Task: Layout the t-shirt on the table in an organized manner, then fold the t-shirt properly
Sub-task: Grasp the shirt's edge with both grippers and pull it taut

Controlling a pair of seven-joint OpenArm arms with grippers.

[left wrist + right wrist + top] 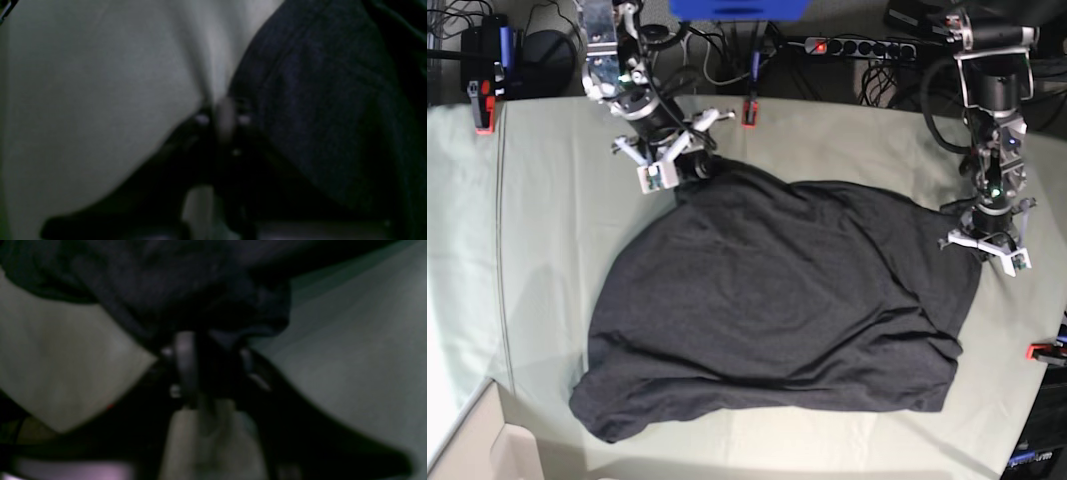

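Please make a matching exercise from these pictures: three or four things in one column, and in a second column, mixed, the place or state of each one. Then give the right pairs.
Things:
1. t-shirt
2. table
3. left gripper
4. right gripper

Places or states:
A. pale grey-green, creased cloth cover
B. at the shirt's edge on the right side of the base view
C. dark, rumpled, lying in the middle, not yet flat
D. at the shirt's far corner on the left side of the base view

Pairs: 1-C, 2-A, 3-B, 4-D
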